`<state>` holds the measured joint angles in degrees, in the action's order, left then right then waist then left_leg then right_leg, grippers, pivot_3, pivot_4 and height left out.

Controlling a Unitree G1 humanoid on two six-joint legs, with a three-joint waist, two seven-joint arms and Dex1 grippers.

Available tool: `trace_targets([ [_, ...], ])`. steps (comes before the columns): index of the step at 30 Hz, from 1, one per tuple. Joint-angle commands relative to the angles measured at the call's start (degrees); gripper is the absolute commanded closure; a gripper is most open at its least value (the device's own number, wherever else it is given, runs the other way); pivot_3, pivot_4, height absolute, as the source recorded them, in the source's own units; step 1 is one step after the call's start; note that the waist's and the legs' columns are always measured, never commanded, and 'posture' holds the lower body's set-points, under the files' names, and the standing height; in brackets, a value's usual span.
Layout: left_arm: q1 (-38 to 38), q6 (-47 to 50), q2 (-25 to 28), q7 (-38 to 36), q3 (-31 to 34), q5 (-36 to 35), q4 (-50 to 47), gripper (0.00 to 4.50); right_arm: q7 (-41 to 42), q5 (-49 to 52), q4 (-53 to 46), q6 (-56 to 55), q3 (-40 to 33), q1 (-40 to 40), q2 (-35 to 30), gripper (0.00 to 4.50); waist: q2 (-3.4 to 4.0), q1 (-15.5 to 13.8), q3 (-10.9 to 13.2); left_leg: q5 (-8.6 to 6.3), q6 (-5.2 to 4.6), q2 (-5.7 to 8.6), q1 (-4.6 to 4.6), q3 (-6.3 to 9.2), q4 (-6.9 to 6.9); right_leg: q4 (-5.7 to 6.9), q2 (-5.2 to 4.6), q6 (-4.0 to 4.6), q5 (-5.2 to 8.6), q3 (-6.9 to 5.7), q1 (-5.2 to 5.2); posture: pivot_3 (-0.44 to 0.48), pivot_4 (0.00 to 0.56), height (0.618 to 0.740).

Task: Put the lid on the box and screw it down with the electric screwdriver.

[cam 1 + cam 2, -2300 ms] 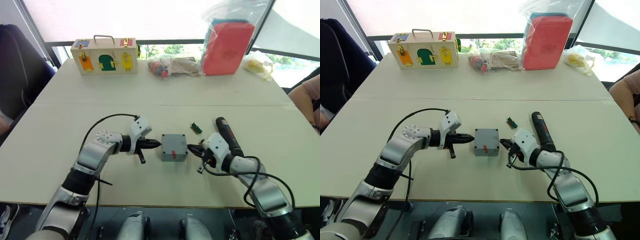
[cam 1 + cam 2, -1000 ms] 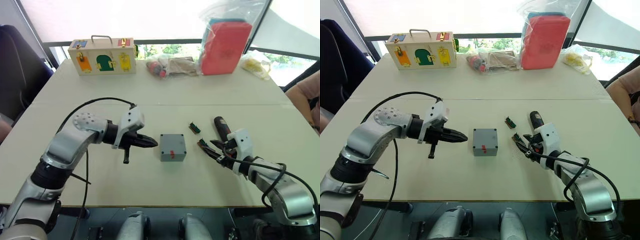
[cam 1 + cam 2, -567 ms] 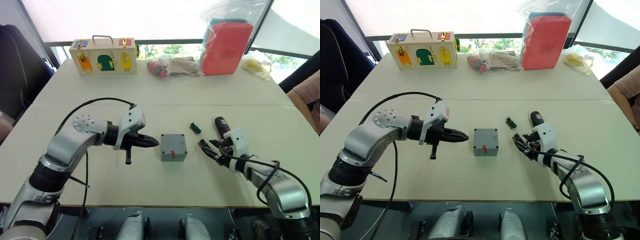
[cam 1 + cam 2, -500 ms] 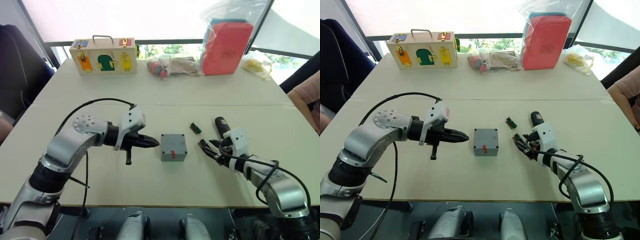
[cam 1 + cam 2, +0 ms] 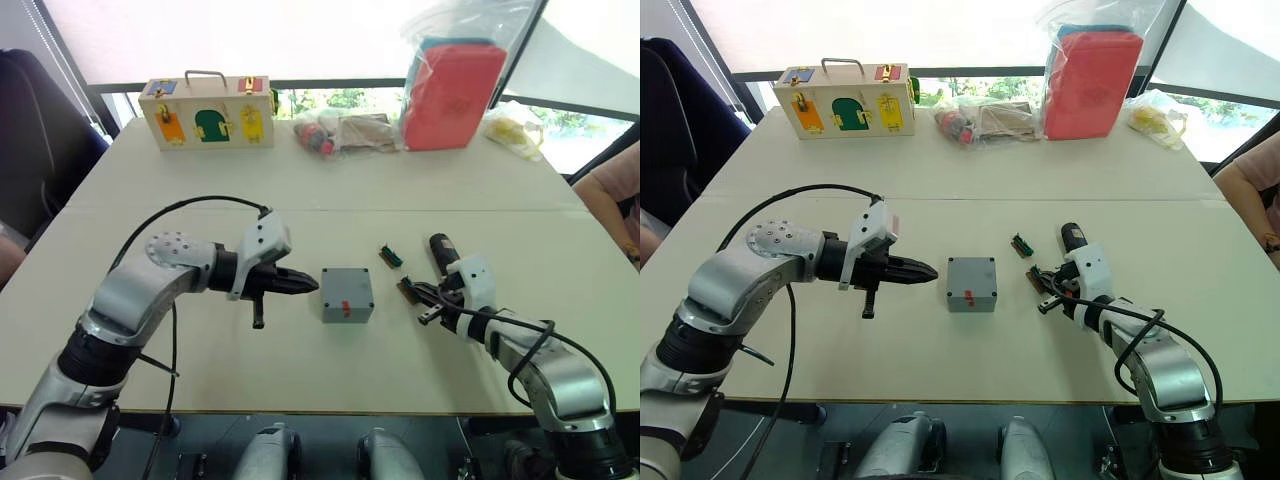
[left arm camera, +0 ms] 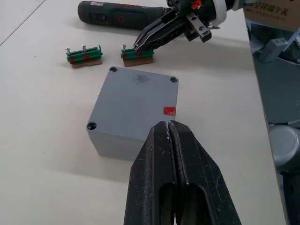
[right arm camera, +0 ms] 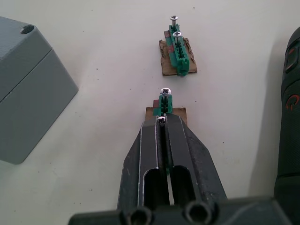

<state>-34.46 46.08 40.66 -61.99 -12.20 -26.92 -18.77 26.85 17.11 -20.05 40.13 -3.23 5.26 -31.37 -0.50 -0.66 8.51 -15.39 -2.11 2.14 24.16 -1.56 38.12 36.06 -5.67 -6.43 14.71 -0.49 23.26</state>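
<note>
Currently right gripper (image 7: 161,123) fingers are clenched on a screw in the nearer green strip (image 7: 165,105); left gripper (image 6: 168,126) clenched, empty. Risk: screw slips out, rolls beyond the lidded box (image 5: 346,293).

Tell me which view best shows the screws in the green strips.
The right wrist view: the near green strip and the far one show their screw heads close up. The left wrist view shows both smaller; the eye views show mere specks.

We see wooden latch box (image 5: 208,110) far left | red pouch in plastic bag (image 5: 452,92) far right | two green screw strips (image 7: 177,51) mid-table
</note>
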Motion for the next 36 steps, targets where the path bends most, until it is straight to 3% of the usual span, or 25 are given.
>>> trace_targets([
  [1,-0.2,-0.5,0.6,0.1,1.0,-0.5,-1.1,4.5,0.3,0.5,-1.2,-1.7,-1.8,0.5,0.2,4.48,0.0,0.0,0.0,0.0,0.0,0.0,0.0,0.0,0.0,0.0,0.0,0.0,0.0,0.0,0.0,0.0,0.15,0.74],
  [13,-0.2,-1.2,0.3,-0.2,1.6,-0.6,1.5,4.5,3.5,5.4,-6.2,-3.3,-5.6,2.5,0.3,4.48,0.0,0.0,0.0,0.0,0.0,0.0,0.0,0.0,0.0,0.01,0.02,0.0,0.0,0.0,0.0,0.0,0.15,0.74],
  [24,2.5,-0.2,2.4,0.4,4.4,-1.4,1.8,4.5,6.2,5.3,-2.8,-5.0,3.7,9.7,3.5,4.48,0.01,-0.1,0.0,0.0,0.0,-0.02,-0.04,0.0,0.01,0.03,0.03,-0.01,0.0,0.0,-0.02,0.0,0.15,0.74],
  [36,4.9,1.7,2.8,3.0,5.7,-3.1,-1.4,4.5,7.4,3.8,1.0,-8.0,5.5,9.3,4.0,4.48,0.01,0.0,0.0,0.01,0.01,-0.03,-0.04,0.0,0.03,0.04,0.03,-0.01,0.0,0.03,-0.01,0.0,0.15,0.74],
])
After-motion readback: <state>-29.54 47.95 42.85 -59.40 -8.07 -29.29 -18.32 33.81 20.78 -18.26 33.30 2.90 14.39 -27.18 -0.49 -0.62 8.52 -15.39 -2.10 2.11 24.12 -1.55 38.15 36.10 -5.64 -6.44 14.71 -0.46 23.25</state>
